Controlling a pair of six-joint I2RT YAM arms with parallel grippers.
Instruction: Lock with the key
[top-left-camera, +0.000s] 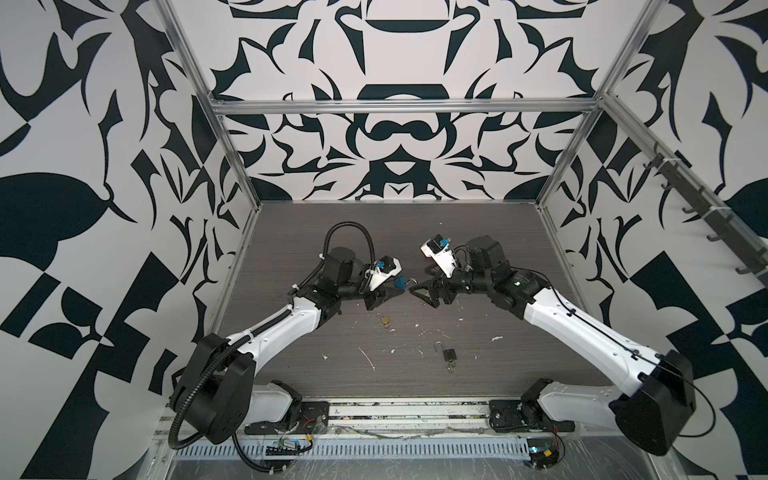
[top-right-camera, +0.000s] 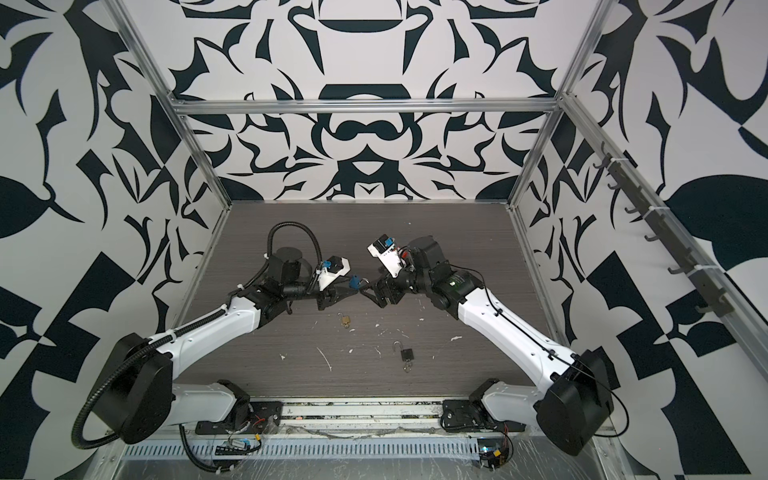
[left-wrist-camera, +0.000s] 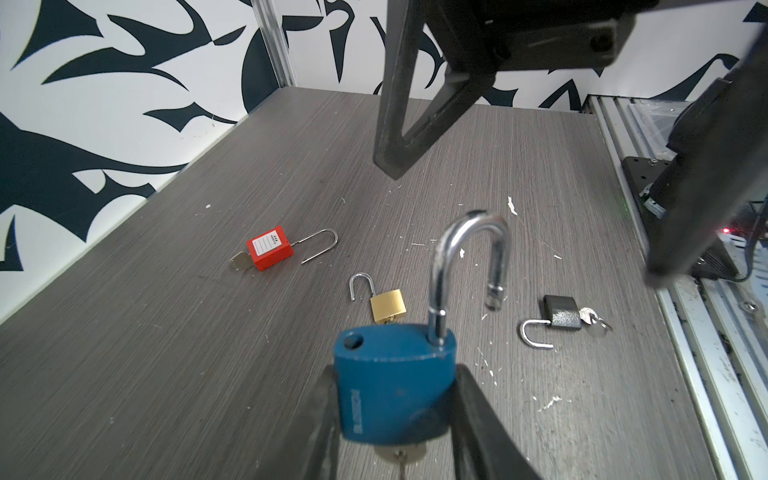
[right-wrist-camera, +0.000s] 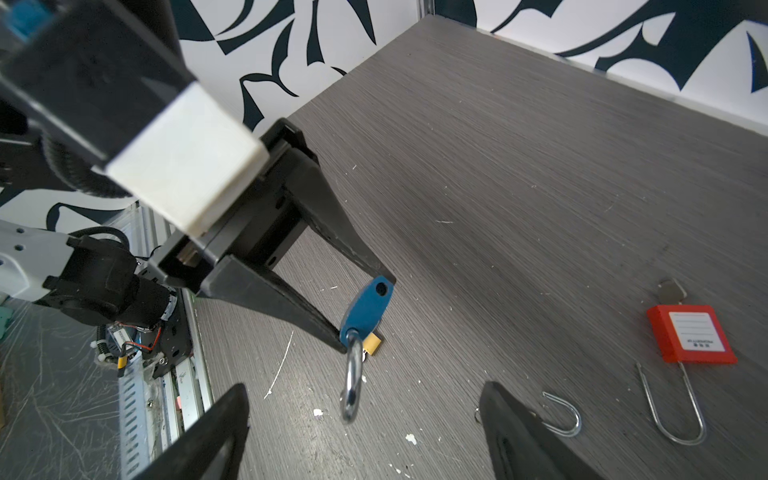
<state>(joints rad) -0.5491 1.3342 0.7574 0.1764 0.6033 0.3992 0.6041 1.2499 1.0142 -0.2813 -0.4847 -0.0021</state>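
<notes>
While the left hand is clamped on the body of the blue padlock, holding it clear above the counter, the lock is not yet fastened.

- Shackle: raised, its free end swung away from the socket hole.
- Key: seated in the underside of the padlock, between the left fingers and behind their tips.
- Right hand: jaws wide apart, holding nothing, one finger on either side of the shackle tip without touching it.
- Below both hands, on the counter: red padlock, brass padlock, black padlock, all with open shackles.

Hazards, as judged:
- If the right hand closes off-centre on the smooth steel, it may slip.
- The same off-centre closing may twist the padlock in the left grip.
- If the shackle is pushed down before it is turned over its hole, the free end will jam on the body.
- A knock could shift the key.
</notes>
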